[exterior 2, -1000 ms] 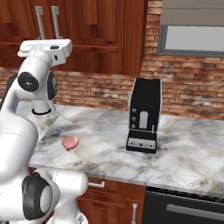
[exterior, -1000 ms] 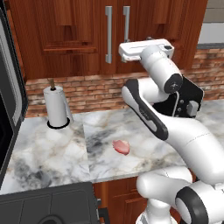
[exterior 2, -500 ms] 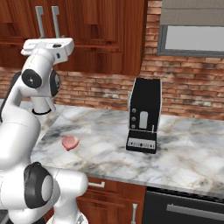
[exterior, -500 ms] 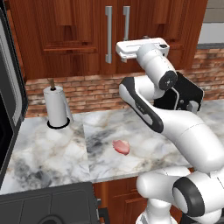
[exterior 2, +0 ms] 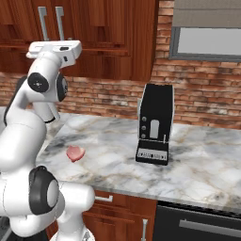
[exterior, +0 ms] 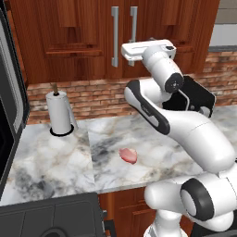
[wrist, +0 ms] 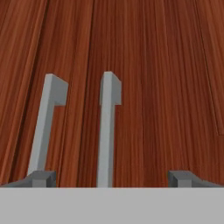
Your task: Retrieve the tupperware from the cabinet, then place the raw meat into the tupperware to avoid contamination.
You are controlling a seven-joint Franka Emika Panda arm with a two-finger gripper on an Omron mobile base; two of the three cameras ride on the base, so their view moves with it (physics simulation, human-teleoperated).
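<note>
Nearest us, the raw meat lies flat on the marble counter, well below the cabinet and apart from everything. Left of it stands the paper-towel roll; the coffee machine is largely hidden behind the arm in the left base view. Farther back, we see the gripper spread wide and empty, raised before the cabinet's closed doors, its tips cut off low in the hand view, flanking only the right bar handle. We cannot see the tupperware; the doors hide the cabinet's inside.
</note>
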